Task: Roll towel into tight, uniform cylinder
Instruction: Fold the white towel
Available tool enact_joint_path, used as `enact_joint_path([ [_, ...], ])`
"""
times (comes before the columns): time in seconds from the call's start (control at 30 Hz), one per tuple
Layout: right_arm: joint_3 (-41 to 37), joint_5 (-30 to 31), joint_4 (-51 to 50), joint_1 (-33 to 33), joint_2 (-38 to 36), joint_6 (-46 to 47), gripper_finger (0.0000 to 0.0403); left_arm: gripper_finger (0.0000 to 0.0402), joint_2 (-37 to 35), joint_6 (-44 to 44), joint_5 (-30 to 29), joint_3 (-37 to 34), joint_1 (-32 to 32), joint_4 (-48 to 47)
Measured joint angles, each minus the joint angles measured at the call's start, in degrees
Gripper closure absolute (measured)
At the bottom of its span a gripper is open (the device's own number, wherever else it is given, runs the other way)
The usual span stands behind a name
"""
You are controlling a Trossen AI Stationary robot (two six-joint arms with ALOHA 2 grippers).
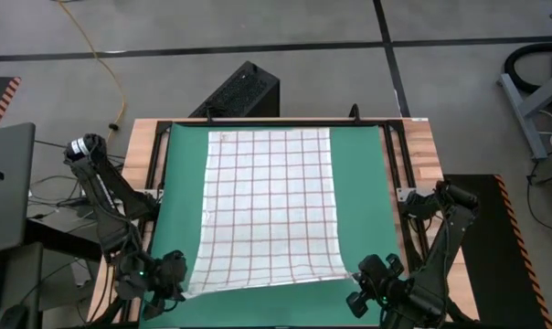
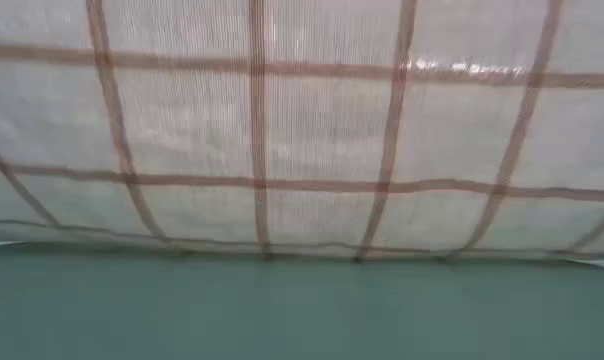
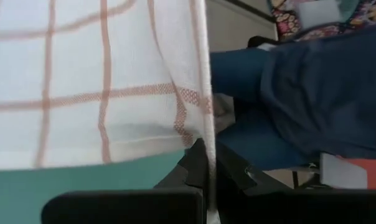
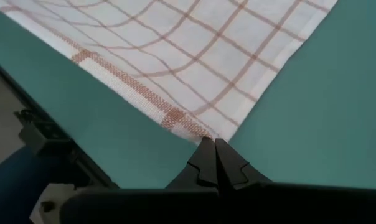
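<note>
The wooden desk [image 1: 427, 146] is being covered almost wholly by a flat green mat [image 1: 358, 183], and on the middle of that mat the thin white towel with a red-brown grid of checks [image 1: 267, 201] is being kept spread, its far edge lying close to the mat's far edge. Its near edge is being raised off the mat at both near corners, so that in the low view the cloth is being seen hanging as a curtain above the green surface.

The near left corner of the towel is being pinched by the left end effector [image 1: 171, 277], clenched on the cloth's side hem, as the left wrist view shows. The near right corner is being pinched by the right end effector [image 4: 214, 151], its two dark fingers closed tip to tip on the hem.

The step in hand appears to be the first fold-over that starts the roll. For it to be done well, both corners are best carried at equal height and pace towards the far edge, with the hem kept taut between them and parallel to the grid lines, so that the first turn is being laid small and straight.
</note>
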Motion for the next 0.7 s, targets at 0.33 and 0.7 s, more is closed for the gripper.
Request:
enact_joint_path([
  [0.33,0.0,12.6,-7.4,-2.6,0.0,-2.3,0.0403,0.0401,0.0,8.1,-3.9,2.5,-0.9,-8.0],
  [0.7,0.1,15.1,-7.2,-20.1,-0.1,-25.7,0.0403,0.0401,-0.7,8.5,-17.3,2.6,4.6,-37.4],
])
